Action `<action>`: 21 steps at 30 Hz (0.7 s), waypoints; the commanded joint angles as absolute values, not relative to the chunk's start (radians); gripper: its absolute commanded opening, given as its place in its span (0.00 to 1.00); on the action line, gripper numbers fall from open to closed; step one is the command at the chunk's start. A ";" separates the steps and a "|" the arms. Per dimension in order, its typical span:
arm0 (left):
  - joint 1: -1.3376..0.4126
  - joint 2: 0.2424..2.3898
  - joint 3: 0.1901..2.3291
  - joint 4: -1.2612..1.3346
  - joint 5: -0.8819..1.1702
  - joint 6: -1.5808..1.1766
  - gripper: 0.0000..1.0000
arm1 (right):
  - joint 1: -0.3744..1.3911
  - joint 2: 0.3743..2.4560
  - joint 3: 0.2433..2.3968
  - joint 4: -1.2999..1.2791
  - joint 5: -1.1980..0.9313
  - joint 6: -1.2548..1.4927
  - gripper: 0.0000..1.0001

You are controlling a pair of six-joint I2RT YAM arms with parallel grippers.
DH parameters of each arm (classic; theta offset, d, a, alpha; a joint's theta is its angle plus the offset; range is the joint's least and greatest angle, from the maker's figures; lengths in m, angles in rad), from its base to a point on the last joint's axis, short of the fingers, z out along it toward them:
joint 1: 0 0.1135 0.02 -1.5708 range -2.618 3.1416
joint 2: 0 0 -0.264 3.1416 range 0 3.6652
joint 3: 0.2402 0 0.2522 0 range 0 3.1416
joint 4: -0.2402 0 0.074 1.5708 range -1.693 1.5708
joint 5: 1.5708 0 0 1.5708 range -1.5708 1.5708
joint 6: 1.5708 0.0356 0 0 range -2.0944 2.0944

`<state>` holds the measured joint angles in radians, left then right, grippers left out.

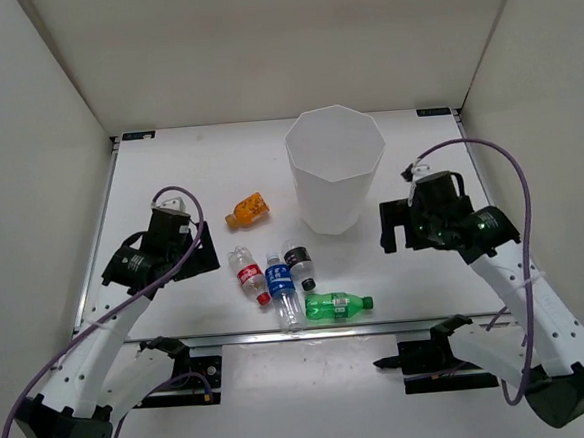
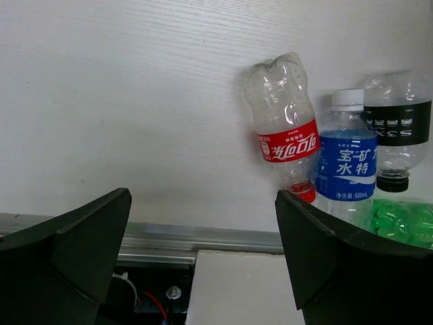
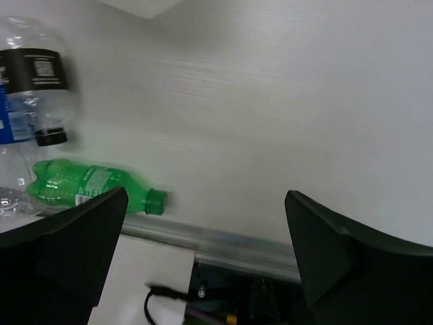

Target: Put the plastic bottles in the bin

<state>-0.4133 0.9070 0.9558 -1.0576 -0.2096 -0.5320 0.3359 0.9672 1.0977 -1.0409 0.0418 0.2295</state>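
The tall white bin (image 1: pixel 336 168) stands at the middle back of the table. An orange bottle (image 1: pixel 246 210) lies to its left. In front lie the red-label bottle (image 1: pixel 247 273) (image 2: pixel 286 124), the blue-label bottle (image 1: pixel 282 289) (image 2: pixel 346 163), the black-label bottle (image 1: pixel 300 263) (image 2: pixel 396 129) (image 3: pixel 39 91) and the green bottle (image 1: pixel 337 304) (image 3: pixel 89 184) (image 2: pixel 402 222). My left gripper (image 1: pixel 202 251) (image 2: pixel 203 223) is open and empty, left of the red-label bottle. My right gripper (image 1: pixel 394 228) (image 3: pixel 206 227) is open and empty, right of the bin.
A metal rail (image 1: pixel 310 331) runs along the table's near edge, with black mounts below it. White walls enclose the table on the left, right and back.
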 commanded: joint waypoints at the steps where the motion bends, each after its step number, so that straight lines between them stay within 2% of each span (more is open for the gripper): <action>1: -0.410 0.864 0.940 -1.106 -0.229 -0.554 0.99 | 0.451 0.887 1.024 -0.936 0.014 0.174 0.99; 8: -0.405 0.830 0.907 -1.120 -0.206 -0.552 0.99 | 0.687 0.824 0.893 -0.818 -0.021 0.180 0.99; 15: -0.397 0.818 0.877 -1.103 -0.186 -0.551 0.99 | 0.951 0.948 0.810 -0.704 -0.025 0.114 0.99; 21: -0.403 0.816 0.845 -1.078 -0.155 -0.560 0.99 | 0.931 1.068 0.750 -0.536 -0.101 0.008 0.99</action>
<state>-0.4068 0.8303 0.8631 -1.0958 -0.1902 -0.5484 0.9436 1.0458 0.7780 -0.6800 -0.0685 0.0765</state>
